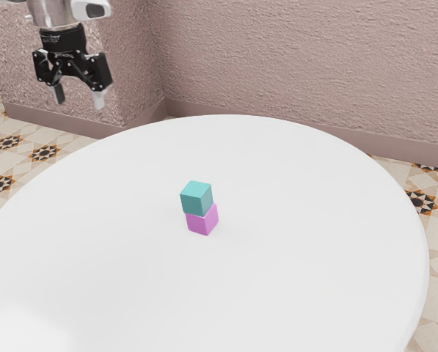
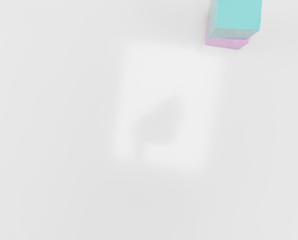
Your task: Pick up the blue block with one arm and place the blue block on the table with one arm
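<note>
"Starting at the exterior view's left, what did you see?"

"The black gripper (image 1: 78, 101), hanging upright. Its jaws stood wide apart and had hold of nothing; only air lay between them."

"And the edges, next?"

"The bench (image 1: 299, 257) had a smooth, round rim. On the exterior view's left it curved past the tiled floor (image 1: 20, 165). From there a broad white stretch of top ran in to the blocks, then on to the far curve at the exterior view's right, with the textured wall (image 1: 277, 66) behind."

"So there was room around the blocks?"

"On every side. The pair stood well in from the rim."

"Where exactly was the blue block?"

"On top of the purple block (image 1: 202, 221), touching it. The blue block (image 1: 194, 198) sat slightly askew on it, and the purple one rested on the bench."

"And from the jaws?"

"Well apart from them, lower down and off toward the exterior view's right. The wrist view looked down on its top face, off to one side of the hand."
</note>
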Controlling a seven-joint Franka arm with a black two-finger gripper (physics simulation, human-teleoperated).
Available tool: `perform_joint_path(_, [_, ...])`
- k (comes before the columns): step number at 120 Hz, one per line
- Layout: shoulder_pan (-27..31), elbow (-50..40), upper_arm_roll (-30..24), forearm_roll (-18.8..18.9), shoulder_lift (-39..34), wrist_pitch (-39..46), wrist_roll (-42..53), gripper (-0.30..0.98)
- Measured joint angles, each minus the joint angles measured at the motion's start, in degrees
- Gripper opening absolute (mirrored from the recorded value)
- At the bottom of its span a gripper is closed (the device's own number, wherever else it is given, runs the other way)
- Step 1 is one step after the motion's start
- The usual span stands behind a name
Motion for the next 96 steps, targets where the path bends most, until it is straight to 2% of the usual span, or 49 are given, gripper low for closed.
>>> perform_joint_path(32, [0.51, 0.24, -0.10, -0.12, 0.00, -0.17, -0.35, 0.69])
perform_joint_path(57, [0.42, 13.28, -0.57, -0.07, -0.09, -5.14, -0.56, 0.69])
perform_joint_path(96, [-2.16, 14.85, -0.82, 0.04, 2.93, -7.40, -0.82, 0.69])
